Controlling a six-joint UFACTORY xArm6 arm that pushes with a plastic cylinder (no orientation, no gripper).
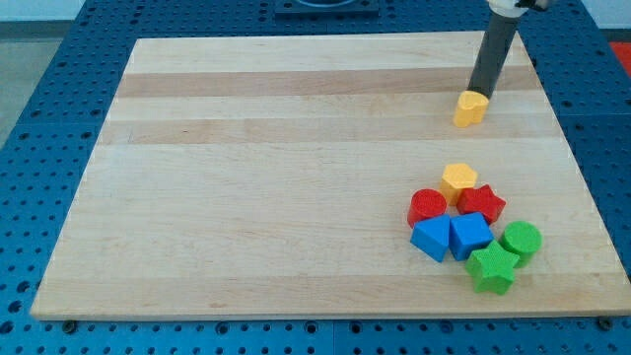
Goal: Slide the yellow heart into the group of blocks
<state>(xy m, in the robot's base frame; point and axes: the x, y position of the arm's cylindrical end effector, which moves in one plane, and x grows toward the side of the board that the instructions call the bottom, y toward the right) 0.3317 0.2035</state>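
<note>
The yellow heart (470, 108) lies alone near the view's upper right on the wooden board (296, 177). My tip (480, 95) is at the heart's upper right edge, touching it or nearly so. The group sits at the view's lower right: a yellow hexagon (458, 181), a red cylinder (427, 207), a red star (481, 204), two blue blocks (431, 239) (469, 236), a green cylinder (520, 240) and a green star (491, 268). The heart is well above the group, only slightly to the right of the yellow hexagon.
The board's right edge (572, 148) runs close to the heart and the group. A blue perforated table (49, 118) surrounds the board.
</note>
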